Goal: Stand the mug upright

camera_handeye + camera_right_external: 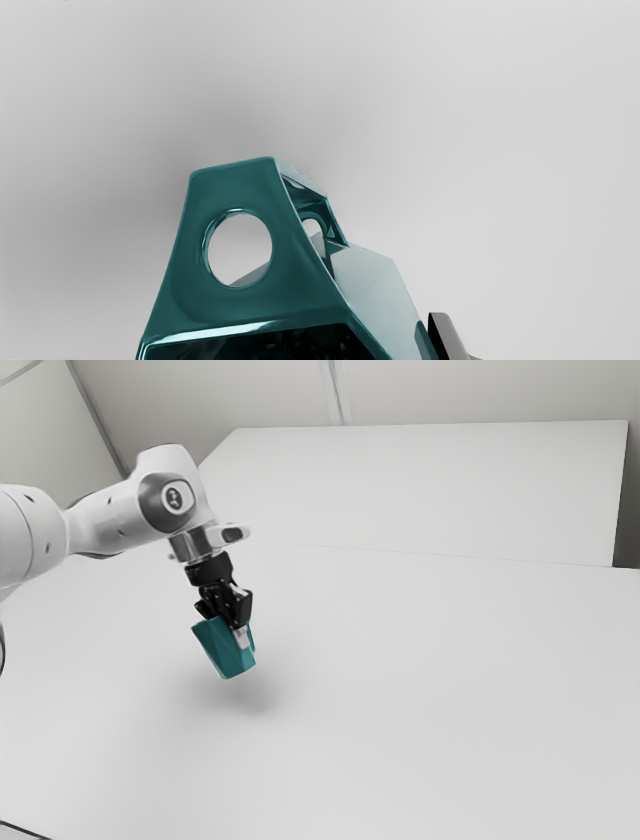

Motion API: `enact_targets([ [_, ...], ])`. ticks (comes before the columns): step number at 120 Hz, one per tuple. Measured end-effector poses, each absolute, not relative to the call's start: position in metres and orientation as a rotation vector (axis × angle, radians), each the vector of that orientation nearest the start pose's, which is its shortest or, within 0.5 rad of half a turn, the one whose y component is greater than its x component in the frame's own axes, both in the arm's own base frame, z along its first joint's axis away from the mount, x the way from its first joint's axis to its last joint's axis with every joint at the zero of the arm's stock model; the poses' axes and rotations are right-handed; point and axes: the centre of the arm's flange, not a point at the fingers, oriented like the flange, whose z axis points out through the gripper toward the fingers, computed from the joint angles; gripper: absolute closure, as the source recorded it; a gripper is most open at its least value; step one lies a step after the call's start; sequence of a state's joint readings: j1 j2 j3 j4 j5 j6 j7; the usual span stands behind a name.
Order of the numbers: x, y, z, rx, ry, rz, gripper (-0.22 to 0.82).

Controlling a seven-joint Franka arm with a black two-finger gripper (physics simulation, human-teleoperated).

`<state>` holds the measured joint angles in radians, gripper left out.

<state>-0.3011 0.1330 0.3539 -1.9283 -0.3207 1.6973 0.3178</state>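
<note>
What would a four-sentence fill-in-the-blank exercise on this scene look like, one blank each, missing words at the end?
1. The colour of the mug in the gripper is ____.
2. The mug is held in the air, not on the table but ____ it.
3. The mug is not standing straight: it is ____.
4. In the wrist view, the shape of the large hole in the handle is ____.

Missing words: teal; above; tilted; round.

The white arm (108, 520) reaches over the pale tabletop (450, 690). The black gripper (238, 634) has its jaws clamped on a teal mug (218, 650), tilted and raised above a soft shadow (246, 698), well apart from the far edge.
</note>
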Motion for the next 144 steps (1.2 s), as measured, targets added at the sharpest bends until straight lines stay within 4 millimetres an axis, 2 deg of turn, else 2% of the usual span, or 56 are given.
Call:
enact_targets([
  [26,0.556,-0.010,0.401,-3.330,0.190,0.423,0.78],
  [72,0.574,-0.002,0.401,-3.246,0.059,0.224,0.78],
  [119,0.587,-0.010,0.390,-3.180,0.018,0.108,0.78],
  [144,0.591,-0.011,0.381,-3.156,-0.008,0.101,0.78],
])
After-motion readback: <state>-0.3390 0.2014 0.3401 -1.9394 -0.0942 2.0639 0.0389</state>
